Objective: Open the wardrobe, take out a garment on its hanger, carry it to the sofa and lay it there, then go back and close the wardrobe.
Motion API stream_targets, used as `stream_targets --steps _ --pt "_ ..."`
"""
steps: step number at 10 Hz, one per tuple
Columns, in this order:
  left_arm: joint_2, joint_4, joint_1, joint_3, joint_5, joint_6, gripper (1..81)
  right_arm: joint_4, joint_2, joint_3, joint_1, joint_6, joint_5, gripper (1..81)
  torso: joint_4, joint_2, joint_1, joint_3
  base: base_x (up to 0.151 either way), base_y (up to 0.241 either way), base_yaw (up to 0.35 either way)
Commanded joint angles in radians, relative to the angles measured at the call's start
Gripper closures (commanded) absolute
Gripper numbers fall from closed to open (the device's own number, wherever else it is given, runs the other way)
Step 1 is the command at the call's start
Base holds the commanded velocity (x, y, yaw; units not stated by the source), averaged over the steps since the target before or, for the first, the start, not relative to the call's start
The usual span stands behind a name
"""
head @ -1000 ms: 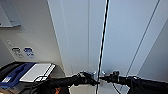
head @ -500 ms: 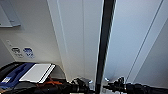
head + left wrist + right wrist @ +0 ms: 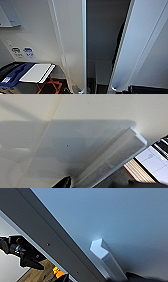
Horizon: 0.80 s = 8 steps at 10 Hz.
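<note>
A: What does the wardrobe (image 3: 72, 37) look like?

B: Tall and white, right in front of the head camera, with both plain doors swung apart. Between them is a dark opening. The left door (image 3: 71, 50) still shows its front face to the camera and the right door (image 3: 147, 45) leans away to the right. A black shape, probably the garment (image 3: 119, 42), hangs just inside the right door's edge; too dark to be sure.

A: Handles?

B: The left wrist view has a pale bar handle (image 3: 112, 159) on a white panel, and the right wrist view has another pale handle (image 3: 105, 255) on the other door's face.

A: And the room beside the wardrobe?

B: To its left, a pale wall with small blue-and-white labels (image 3: 28, 52). Below those, a flat white board (image 3: 37, 72) lies over something blue, above an orange frame (image 3: 51, 86) on a dark floor.

A: The grippers?

B: Dark parts sit near each handle in the wrist views, and both grippers are spread, but I cannot tell whether either is touching anything.
</note>
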Motion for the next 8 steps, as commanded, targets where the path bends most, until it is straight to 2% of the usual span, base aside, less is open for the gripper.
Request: stream_targets --steps 1,5,8 --pt "-0.116 0.070 0.118 0.285 0.021 -0.020 1.0 -0.041 -0.060 0.274 -0.087 0.042 -0.068 1.0 0.000 0.000 0.000 0.000 0.000 0.000 0.000" --pt "-0.352 0.180 0.341 0.322 -0.129 -0.014 1.0 -0.156 -0.290 0.380 -0.247 0.042 0.072 1.0 0.000 0.000 0.000 0.001 0.000 0.000 0.000" --pt "-0.517 0.267 0.582 0.240 -0.411 -0.012 1.0 -0.193 -0.452 0.381 -0.391 0.043 0.246 1.0 0.000 0.000 0.000 0.002 0.000 0.000 0.000"
